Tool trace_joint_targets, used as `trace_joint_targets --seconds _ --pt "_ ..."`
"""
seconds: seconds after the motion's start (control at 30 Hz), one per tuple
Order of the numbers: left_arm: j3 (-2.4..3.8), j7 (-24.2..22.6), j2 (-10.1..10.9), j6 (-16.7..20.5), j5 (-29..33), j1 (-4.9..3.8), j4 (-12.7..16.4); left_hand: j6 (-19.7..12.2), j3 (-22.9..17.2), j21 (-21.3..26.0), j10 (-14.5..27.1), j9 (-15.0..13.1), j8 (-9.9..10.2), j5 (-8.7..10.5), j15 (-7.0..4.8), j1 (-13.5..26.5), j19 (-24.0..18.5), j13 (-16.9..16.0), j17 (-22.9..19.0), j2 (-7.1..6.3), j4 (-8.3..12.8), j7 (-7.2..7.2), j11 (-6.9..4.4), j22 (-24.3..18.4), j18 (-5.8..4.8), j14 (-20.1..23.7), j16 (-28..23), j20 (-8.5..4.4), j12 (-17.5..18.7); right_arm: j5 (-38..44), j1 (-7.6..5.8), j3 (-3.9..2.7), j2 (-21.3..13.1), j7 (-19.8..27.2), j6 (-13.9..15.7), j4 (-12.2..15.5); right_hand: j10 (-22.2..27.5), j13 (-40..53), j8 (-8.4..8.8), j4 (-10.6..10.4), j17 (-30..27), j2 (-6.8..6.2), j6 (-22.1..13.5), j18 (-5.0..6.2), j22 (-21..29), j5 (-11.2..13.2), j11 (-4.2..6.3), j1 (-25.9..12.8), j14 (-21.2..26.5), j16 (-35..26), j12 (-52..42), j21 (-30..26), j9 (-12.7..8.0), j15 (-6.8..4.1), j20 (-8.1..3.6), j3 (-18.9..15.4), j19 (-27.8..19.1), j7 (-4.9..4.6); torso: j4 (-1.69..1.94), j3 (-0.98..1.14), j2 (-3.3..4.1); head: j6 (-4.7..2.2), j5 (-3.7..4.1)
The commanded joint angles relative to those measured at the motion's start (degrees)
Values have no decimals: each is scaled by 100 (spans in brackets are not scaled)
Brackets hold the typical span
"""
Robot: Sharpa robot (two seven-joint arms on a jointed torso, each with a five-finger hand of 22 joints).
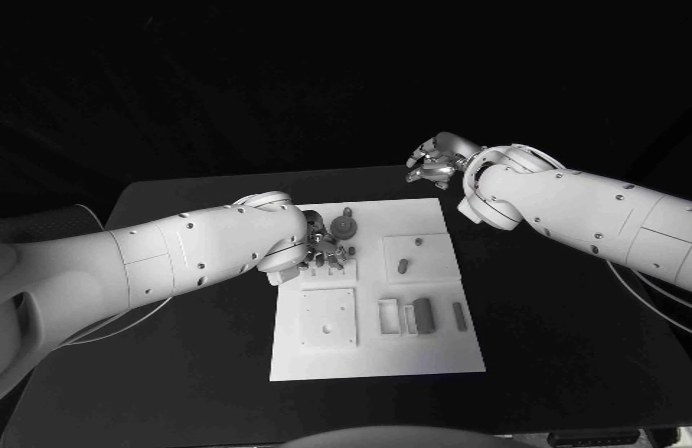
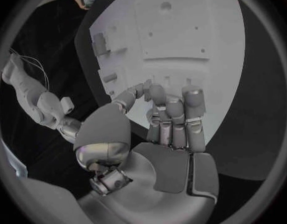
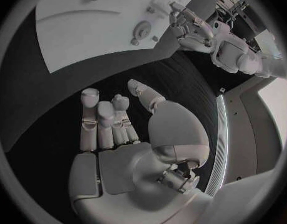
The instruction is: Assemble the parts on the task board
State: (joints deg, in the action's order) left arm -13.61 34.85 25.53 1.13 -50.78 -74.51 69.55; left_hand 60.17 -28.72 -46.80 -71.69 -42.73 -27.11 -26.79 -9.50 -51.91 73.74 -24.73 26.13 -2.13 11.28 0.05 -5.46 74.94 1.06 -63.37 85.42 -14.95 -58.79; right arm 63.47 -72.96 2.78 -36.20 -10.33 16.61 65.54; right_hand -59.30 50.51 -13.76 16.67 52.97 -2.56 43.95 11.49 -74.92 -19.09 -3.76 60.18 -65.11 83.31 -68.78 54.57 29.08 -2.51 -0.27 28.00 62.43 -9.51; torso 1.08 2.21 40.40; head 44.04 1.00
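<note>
White task board (image 1: 440, 353) with small parts (image 1: 420, 317) in recesses, left hand (image 1: 320, 248) fingers curled, likely holding a small part, right hand (image 1: 438, 158) fingers apart

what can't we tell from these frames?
- Head view: the left hand is half hidden behind its own forearm, so contact with the task board is unclear.
- Head view: the parts are too small to identify.
- Left wrist view: the fingers hide the board beneath them.
</note>
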Motion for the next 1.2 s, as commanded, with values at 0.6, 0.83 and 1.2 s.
trace_joint_targets --seconds 0.6,0.83,1.2 --pt "-1 54 157 254 -592 63 173 277 -460 -44 -111 59 -453 -680 -227 -130 160 -19 31 171 416 27 -45 72 341 -247 17 -55 -41 28 2 11 -24 38 -69 21 46 -10 -30 -17 -9 -13 38 351 -70 -43 1 -58 32 -6 -19 -25 -7 13 -8 18 -6 -78 -6 5 -1 28 -51" --pt "-1 69 137 180 -573 82 156 267 -464 -44 -112 88 -471 -687 -227 -108 161 -19 39 224 406 27 -45 73 336 -250 12 -52 -32 28 2 12 -22 38 -67 25 46 -11 -31 -17 -9 -14 38 351 -70 -45 1 -60 32 -6 -20 -25 -7 13 -9 19 -5 -78 -5 5 0 59 -68" --pt "-2 68 125 248 -573 128 127 261 -464 -44 -113 105 -485 -685 -225 -93 159 -19 43 244 411 28 -44 74 334 -250 8 -51 -28 28 2 13 -17 37 -67 25 45 -12 -31 -17 -10 -14 38 351 -70 -48 1 -63 31 -5 -21 -25 -8 13 -9 22 -4 -78 -5 5 3 78 -79"
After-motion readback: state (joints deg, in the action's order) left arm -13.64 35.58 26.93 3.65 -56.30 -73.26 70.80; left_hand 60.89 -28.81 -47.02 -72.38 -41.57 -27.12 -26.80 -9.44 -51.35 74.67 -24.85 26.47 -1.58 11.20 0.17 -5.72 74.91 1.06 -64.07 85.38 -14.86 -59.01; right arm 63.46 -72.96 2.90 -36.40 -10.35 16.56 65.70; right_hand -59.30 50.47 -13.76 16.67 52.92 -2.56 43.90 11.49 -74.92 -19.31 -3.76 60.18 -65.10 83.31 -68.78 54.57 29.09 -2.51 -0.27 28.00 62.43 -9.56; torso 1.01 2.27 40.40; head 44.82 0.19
